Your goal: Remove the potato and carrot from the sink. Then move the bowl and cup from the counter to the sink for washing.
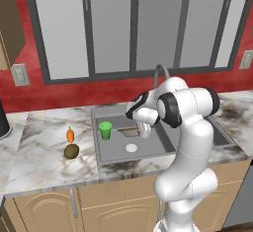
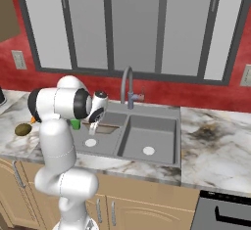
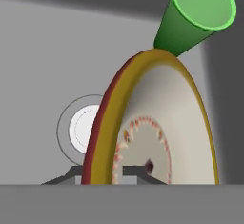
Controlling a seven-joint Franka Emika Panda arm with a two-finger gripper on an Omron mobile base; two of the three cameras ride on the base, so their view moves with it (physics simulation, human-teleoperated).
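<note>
The bowl (image 3: 157, 123) is what I have in hand: in the hand view it stands on edge between my finger tips, one tip on either side of the rim at the bottom of the view, so I read the gripper (image 3: 102, 173) as clamped on the rim, closed as far as the rim's thickness lets it. In the left base view the gripper (image 1: 144, 130) hangs over the left basin of the sink (image 1: 163, 149), with a sliver of the bowl (image 1: 129, 132) visible beside it. The cup (image 1: 105, 130) is upright in that basin, toward the back left, and in the hand view it sits just past the bowl's top edge; I cannot tell whether they touch. The white drain (image 1: 131, 148) lies on the basin floor, away from the cup. The potato (image 1: 71, 151) and carrot (image 1: 70, 135) lie on the counter (image 1: 39, 152) left of the sink, so I judge that only setting down the bowl remains. To do it well, I would lower slowly, keep the bowl off the cup so it isn't tipped, bring it close to the basin floor before opening, and let it settle flat instead of dropping it on its edge.
</note>
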